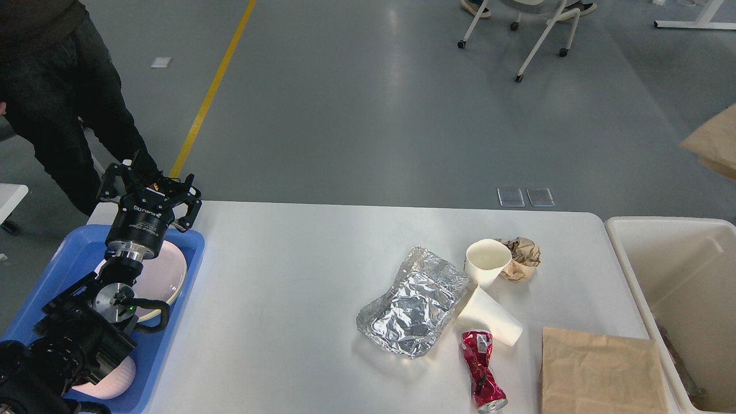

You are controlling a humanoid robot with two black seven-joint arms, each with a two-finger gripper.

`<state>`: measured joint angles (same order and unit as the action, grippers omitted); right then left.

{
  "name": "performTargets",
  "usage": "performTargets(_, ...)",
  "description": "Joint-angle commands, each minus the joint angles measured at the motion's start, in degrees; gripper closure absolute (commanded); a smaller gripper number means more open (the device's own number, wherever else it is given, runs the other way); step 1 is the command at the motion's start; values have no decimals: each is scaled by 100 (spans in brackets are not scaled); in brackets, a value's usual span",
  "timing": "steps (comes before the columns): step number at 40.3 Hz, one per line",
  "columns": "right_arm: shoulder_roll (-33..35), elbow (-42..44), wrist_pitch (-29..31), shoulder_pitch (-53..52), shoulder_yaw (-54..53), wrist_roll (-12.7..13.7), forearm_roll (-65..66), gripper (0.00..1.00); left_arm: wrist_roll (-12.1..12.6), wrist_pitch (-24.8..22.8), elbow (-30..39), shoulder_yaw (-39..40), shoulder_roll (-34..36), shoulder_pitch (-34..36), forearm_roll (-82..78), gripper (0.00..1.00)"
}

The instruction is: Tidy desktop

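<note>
A: How much of the tidying can be counted as done?

B: Little, judging by what is spread out. On the desktop [299, 276] a crumpled foil sheet [415, 302], an upright paper cup [487, 261], a tipped paper cup [490, 316], a brown paper wad [522, 257], a crushed red can [483, 372] and a flat brown paper bag [601, 374] are seen, all clustered on its right half.

A: And what is already put away?

B: Two pale plates are seen in the blue tray [190, 244] at the left end. Some dark scrap is glimpsed in the cream bin [624, 241] at the right end, though what it is cannot be made out.

A: How is the left gripper [150, 192] held?

B: It is raised over the tray's far edge, fingers spread apart, with nothing pinched between them. The right gripper is not shown at all.

A: So what is left?

B: Six pieces of rubbish, presumably meant for the bin.
</note>
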<state>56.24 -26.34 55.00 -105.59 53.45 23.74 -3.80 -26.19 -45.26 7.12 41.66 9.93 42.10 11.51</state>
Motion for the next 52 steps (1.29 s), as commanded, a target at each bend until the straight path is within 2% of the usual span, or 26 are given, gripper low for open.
performTargets(1,-8,295,0,521,-1,-9,151,100,0,0,0,0,0,0,0,4)
performTargets(11,-218,867,-42,1795,-10,-18,151,100,0,0,0,0,0,9,0,4)
performTargets(16,-491,894,-647,2533,-54,-18,142,100,0,0,0,0,0,0,0,4)
performTargets(21,-702,876,-850,2877,-98,-27,142,100,0,0,0,0,0,0,0,4)
performTargets(30,-1176,823,-1615,3755,-378,-27,142,100,0,0,0,0,0,0,0,4)
performTargets(41,-1440,832,-2098,4319,-590,-27,142,100,-9,0,0,0,0,0,0,4)
performTargets(48,-1432,832,-2125,4328,-607,-27,134,100,-9,0,0,0,0,0,0,4)
performTargets(49,-1423,832,-2151,4328,-634,-36,134,95,0,0,0,0,0,0,0,4)
performTargets(52,-1423,867,-2186,4337,-695,-36,134,67,0,0,0,0,0,0,0,4)
